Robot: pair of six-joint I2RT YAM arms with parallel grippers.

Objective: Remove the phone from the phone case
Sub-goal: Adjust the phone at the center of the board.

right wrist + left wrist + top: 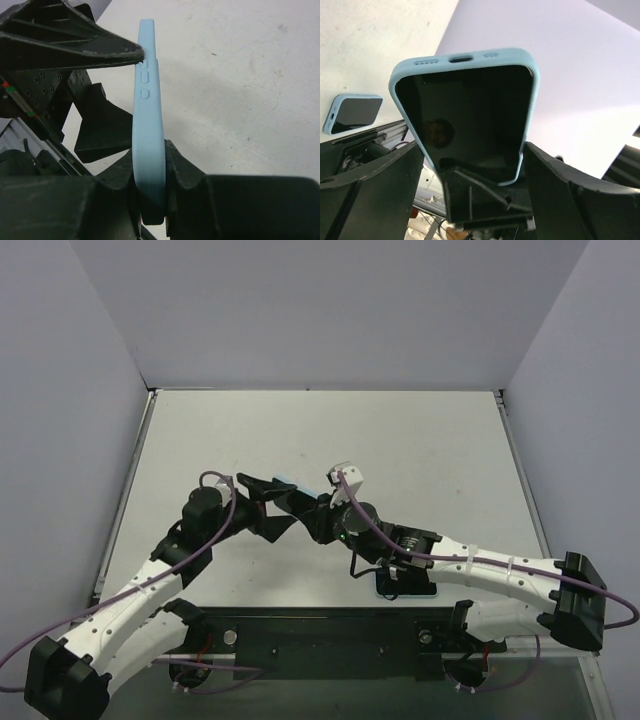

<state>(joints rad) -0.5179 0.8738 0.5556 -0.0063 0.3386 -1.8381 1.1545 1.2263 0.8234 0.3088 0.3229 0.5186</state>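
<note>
A black phone (465, 115) sits in a light blue case (284, 483), held up off the table between both arms. My right gripper (306, 506) is shut on the case's lower end, clamping its back and front (149, 165). The case shows edge-on in the right wrist view (148, 100), side buttons visible. My left gripper (268, 505) is open, its fingers (375, 190) standing either side of the phone's width (472, 150). One left finger touches the case's side by the buttons; the other stands apart from it.
A second phone in a light blue case (405, 580) lies flat on the table under my right arm; it also shows in the left wrist view (352, 114). The black rail (320, 635) runs along the near edge. White walls surround the table (320, 430).
</note>
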